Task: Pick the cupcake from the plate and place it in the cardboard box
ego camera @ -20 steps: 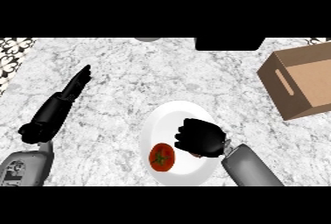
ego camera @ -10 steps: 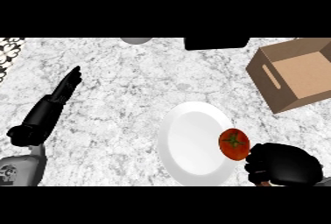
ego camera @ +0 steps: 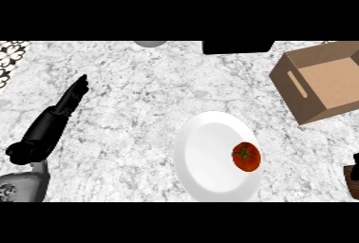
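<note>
A white plate [ego camera: 210,161] lies on the marble counter, a little right of the middle. On its right part sits a round red thing with a green stalk [ego camera: 246,157], like a tomato; no cupcake shows on the plate. The open cardboard box [ego camera: 324,80] stands at the upper right, tilted. My left hand [ego camera: 61,111] rests at the left, fingers straight and pointing away, holding nothing. Only a black sliver of my right hand [ego camera: 355,160] shows at the right edge, right of the plate, with a small brown shape [ego camera: 352,181] just below it that I cannot identify.
A black object [ego camera: 238,46] and a grey round thing [ego camera: 151,43] sit at the counter's far edge. Patterned tiles [ego camera: 10,56] show at the upper left. Bare marble lies between my left hand and the plate.
My right hand has left the plate and gone to the right edge, almost out of sight. The red thing now shows uncovered on the plate's right part. The left hand has kept its pose.
</note>
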Robot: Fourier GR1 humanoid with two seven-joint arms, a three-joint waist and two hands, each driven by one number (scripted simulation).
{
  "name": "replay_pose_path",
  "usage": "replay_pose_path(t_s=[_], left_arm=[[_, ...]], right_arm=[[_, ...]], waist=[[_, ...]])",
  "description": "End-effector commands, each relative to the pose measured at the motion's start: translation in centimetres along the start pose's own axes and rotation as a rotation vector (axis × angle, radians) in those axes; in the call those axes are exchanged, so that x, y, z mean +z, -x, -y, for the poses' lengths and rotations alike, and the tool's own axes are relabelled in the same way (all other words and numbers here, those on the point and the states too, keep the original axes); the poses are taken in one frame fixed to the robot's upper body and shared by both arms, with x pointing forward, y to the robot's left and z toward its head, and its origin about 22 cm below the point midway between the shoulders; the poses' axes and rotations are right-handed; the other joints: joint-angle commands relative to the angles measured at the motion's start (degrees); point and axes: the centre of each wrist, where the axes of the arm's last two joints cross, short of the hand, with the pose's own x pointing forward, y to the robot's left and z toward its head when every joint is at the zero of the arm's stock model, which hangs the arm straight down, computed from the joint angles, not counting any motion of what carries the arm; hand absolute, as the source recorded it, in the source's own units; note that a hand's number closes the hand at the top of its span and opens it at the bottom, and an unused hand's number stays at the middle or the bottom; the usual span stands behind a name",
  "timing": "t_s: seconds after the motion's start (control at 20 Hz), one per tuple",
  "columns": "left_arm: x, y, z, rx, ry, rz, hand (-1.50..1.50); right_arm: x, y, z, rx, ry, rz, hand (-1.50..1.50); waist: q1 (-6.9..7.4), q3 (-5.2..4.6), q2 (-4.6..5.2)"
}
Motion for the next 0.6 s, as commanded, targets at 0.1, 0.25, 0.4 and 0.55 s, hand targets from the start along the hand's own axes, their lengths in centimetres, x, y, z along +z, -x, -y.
replay_pose_path(t_s=[0.1, 0.25, 0.4, 0.55], left_arm=[[-1.8, -0.6, 1.2, -0.001, 0.025, 0.015, 0.00], [-1.3, -0.4, 2.2, 0.021, 0.057, 0.039, 0.00], [-2.1, -0.7, 0.8, 0.001, 0.064, 0.048, 0.00], [-2.7, -1.5, 2.8, 0.007, 0.085, 0.045, 0.00]], right_arm=[[4.7, 1.6, 6.9, -0.178, 0.217, -0.047, 1.50], [4.7, 3.4, 9.6, -0.181, 0.255, -0.193, 1.50], [5.2, 4.3, 12.2, -0.220, 0.265, -0.243, 1.50], [5.8, 5.8, 14.2, -0.211, 0.296, -0.309, 1.50]], waist=[[1.62, -0.06, 0.70], [4.25, -0.07, 0.93], [4.50, -0.07, 1.00], [5.39, -0.02, 1.09]])
